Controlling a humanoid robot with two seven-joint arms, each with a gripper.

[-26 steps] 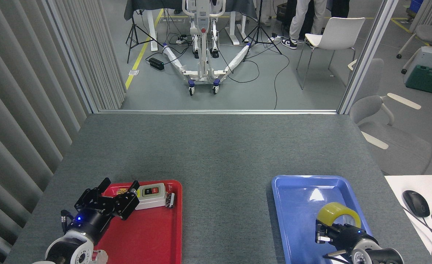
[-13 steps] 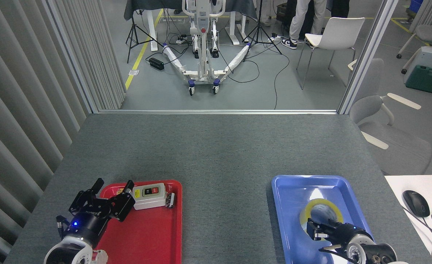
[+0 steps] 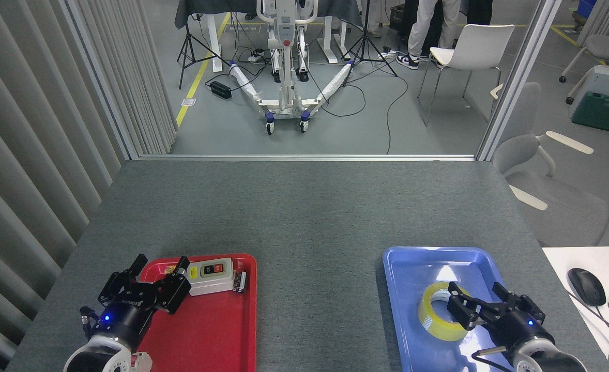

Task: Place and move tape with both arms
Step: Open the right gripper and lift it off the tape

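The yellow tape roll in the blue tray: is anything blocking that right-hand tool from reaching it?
Nothing visible does. The translucent yellow tape roll lies flat in the blue plastic tray, with the open right tool directly beside it.

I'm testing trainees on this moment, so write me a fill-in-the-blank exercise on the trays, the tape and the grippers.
1. The tape lies flat in the ____ tray.
2. The beige switch box sits in the ____ tray.
3. The right gripper, beside the tape, has its fingers ____.
4. The computer mouse rests on the ____ desk.

Missing words: blue; red; open; white
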